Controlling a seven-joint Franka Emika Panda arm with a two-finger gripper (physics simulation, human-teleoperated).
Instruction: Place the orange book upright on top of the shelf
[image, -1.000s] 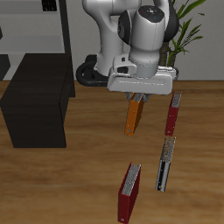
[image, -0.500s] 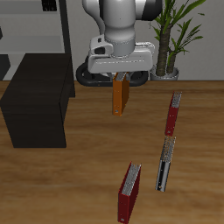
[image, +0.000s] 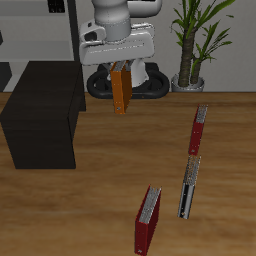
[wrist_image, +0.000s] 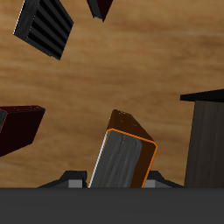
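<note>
The orange book (image: 120, 90) hangs upright from my gripper (image: 120, 66), which is shut on its top edge, well above the wooden table. In the wrist view the orange book (wrist_image: 122, 162) shows its orange cover and pale page edges between my fingers. The shelf (image: 45, 115), a low matte black box with a flat top, stands beside the book, farther toward the table's side; its corner also shows in the wrist view (wrist_image: 206, 140). The book is in the air, apart from the shelf top.
Two dark red books (image: 198, 130) (image: 148, 220) and a black-and-grey book (image: 188, 187) lie on the table nearer the front. A potted plant (image: 190, 45) and a grey open-frame shelving unit (image: 45, 30) stand at the back.
My gripper has carried the orange book up, back and sideways toward the black shelf. The other books have not moved.
</note>
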